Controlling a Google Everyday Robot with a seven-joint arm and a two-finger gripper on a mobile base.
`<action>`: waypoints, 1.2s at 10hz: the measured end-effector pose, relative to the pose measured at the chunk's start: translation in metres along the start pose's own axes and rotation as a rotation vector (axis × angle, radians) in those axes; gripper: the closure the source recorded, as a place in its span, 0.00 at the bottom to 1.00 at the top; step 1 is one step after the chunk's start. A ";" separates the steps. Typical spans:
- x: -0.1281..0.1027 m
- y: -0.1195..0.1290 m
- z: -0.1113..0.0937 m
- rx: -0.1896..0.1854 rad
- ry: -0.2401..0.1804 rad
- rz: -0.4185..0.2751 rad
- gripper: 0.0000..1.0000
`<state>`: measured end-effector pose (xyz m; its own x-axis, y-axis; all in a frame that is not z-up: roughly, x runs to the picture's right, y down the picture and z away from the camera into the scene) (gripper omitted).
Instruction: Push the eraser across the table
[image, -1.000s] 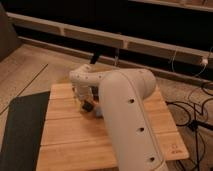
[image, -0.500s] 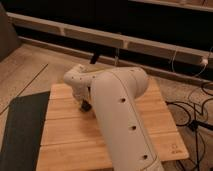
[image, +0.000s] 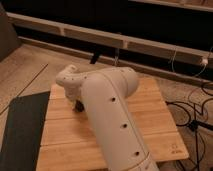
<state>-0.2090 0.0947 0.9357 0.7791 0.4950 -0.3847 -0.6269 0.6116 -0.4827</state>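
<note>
We cannot pick out the eraser: if it lies on the table (image: 150, 115), the arm (image: 110, 120) hides it, so we cannot give its look or place. The gripper (image: 78, 105) shows only as a dark tip under the white wrist, low over the left half of the table. Its fingers are closed together, and we cannot tell whether they hold anything. The tabletop is honey-coloured planks with visible seams. A dark mat (image: 20, 130) lies beside its left edge on the speckled floor (image: 30, 70). Cables (image: 192, 112) trail at the right, and a pale ledge (image: 100, 37) runs behind.
</note>
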 end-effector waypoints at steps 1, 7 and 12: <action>-0.011 0.008 -0.001 -0.002 0.001 -0.029 1.00; -0.066 0.053 0.001 -0.011 0.019 -0.192 1.00; -0.136 0.129 -0.011 0.005 0.010 -0.408 1.00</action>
<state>-0.3961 0.0997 0.9169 0.9638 0.2051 -0.1705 -0.2666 0.7592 -0.5937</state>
